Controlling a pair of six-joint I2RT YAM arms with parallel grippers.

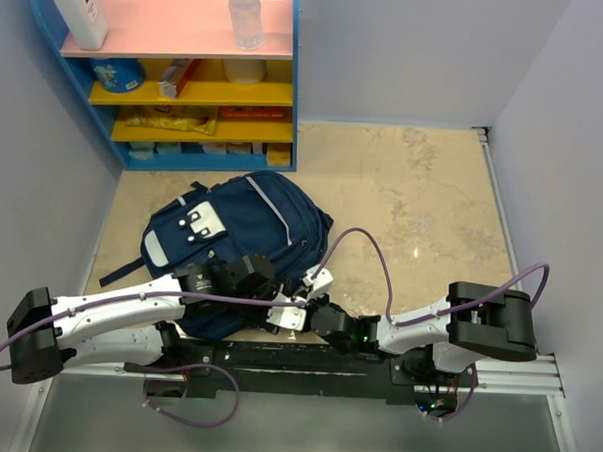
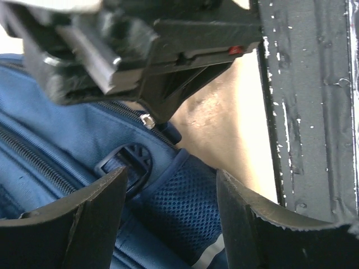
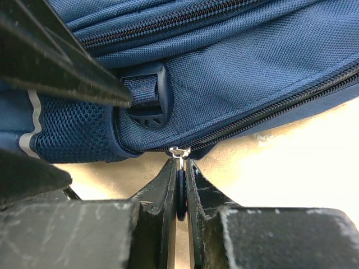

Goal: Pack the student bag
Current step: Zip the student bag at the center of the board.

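Note:
The student bag (image 1: 243,233), navy with grey trim stripes, lies flat on the left half of the table in the top view, its near edge by both grippers. My right gripper (image 3: 181,165) is shut on the dark zip pull (image 3: 180,188), which hangs from the silver slider (image 3: 179,151) at the bag's lower corner. My left gripper (image 2: 171,175) stands open, its fingers (image 2: 95,218) on either side of the bag's blue mesh side panel (image 2: 179,204), next to a plastic strap buckle (image 2: 129,162). From above, the left gripper (image 1: 290,308) and right gripper (image 1: 310,304) meet at the bag's near right corner.
A blue shelf unit (image 1: 293,86) with pink and yellow shelves stands at the back left, holding a clear bottle (image 1: 244,13), a white container (image 1: 76,11) and packets. Grey walls close both sides. The black mounting rail (image 1: 276,360) runs along the near edge.

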